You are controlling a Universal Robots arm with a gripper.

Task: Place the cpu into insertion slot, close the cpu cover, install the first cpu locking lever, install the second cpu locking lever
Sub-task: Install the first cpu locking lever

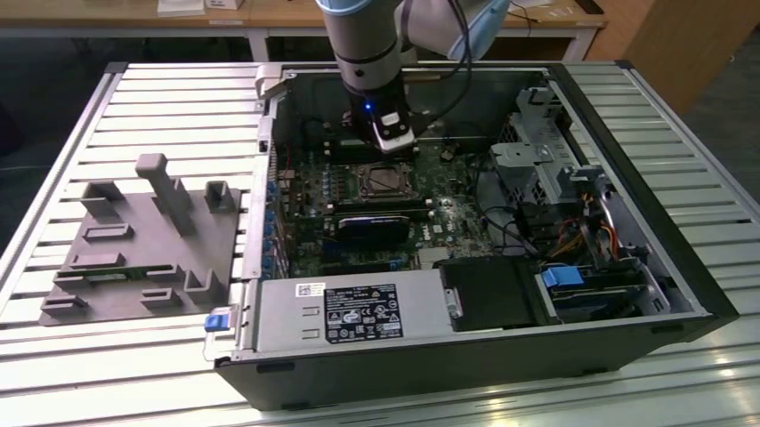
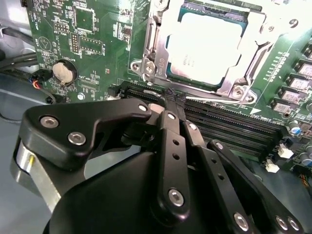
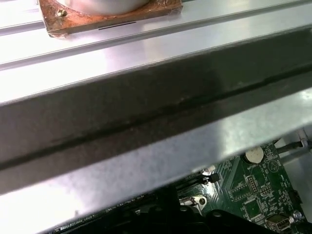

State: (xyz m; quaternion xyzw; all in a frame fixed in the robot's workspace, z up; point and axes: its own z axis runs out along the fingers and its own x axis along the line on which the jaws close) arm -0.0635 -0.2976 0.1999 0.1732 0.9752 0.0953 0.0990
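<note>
The cpu (image 2: 204, 46), a square chip with a dull silver top, lies in the insertion slot (image 1: 359, 181) on the green motherboard. The cpu cover (image 2: 155, 51), a silver frame with a square window, lies flat over the chip's edges. A thin bright metal lever (image 2: 224, 104) runs along the socket's side toward the memory slots. My gripper (image 2: 173, 100) hangs over the board just beyond the socket in the exterior view (image 1: 392, 142). Its black fingers are shut together, with the tips right at that lever. Whether they touch it is not visible.
The open computer case (image 1: 665, 267) walls in the board. A grey power supply (image 1: 356, 311) sits at the near side and a drive cage (image 1: 535, 160) at the exterior view's right. Long black memory slots (image 2: 229, 126) and a coin battery (image 2: 64, 72) flank the socket. A grey fixture (image 1: 142, 249) stands outside.
</note>
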